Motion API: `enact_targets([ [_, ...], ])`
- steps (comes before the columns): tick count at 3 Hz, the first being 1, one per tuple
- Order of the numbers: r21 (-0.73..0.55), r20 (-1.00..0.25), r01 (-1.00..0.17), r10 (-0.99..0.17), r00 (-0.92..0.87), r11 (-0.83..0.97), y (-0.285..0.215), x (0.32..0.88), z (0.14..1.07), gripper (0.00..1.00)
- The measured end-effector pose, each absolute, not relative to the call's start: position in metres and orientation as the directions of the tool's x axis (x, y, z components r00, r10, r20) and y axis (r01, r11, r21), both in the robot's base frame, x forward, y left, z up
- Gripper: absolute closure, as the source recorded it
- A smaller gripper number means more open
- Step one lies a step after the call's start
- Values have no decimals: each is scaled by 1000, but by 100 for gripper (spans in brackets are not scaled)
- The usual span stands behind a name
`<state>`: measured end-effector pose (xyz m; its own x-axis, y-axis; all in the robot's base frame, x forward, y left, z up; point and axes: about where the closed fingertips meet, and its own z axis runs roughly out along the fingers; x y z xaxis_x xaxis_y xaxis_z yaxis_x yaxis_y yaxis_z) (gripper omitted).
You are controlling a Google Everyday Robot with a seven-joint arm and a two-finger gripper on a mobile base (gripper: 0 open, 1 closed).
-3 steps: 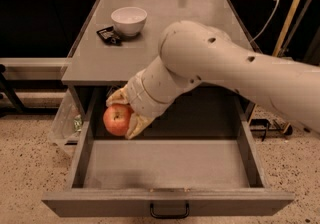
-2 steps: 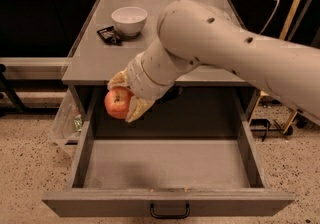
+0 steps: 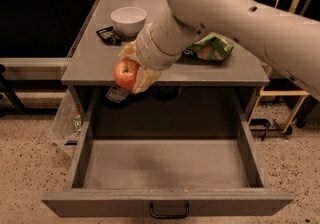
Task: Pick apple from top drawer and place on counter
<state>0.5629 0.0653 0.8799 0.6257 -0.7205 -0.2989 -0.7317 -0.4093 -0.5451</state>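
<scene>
The red apple [image 3: 125, 74] with a yellowish patch is held in my gripper [image 3: 134, 70], whose pale fingers close around it. The apple hangs in the air at the height of the counter's front edge, left of centre, above the back of the open top drawer [image 3: 167, 165]. The drawer is pulled fully out, its grey inside bare but for a white-labelled packet and a dark object at the back, with a small dark handle [image 3: 169, 212] on its front. The grey counter [image 3: 100, 63] stretches behind the apple. My thick pale arm comes in from the upper right and hides the counter's middle.
A white bowl [image 3: 128, 19] and a small dark flat object [image 3: 107, 34] sit at the counter's back left. A green snack bag [image 3: 212, 48] lies on the counter's right. A clear plastic bag [image 3: 65, 120] hangs left of the cabinet. A yellow-framed stand [image 3: 280, 113] is at right.
The gripper has lifted the apple up out of the drawer, from inside it to the level of the counter's front edge. The arm has risen with it.
</scene>
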Motion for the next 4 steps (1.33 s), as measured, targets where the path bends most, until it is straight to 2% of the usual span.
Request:
enact_targets([
  [3,-554,-481,-818,-743,465,-154,33,637,872,100],
  [4,-530,-504,-838,-745,436,-131,29,647,869,81],
])
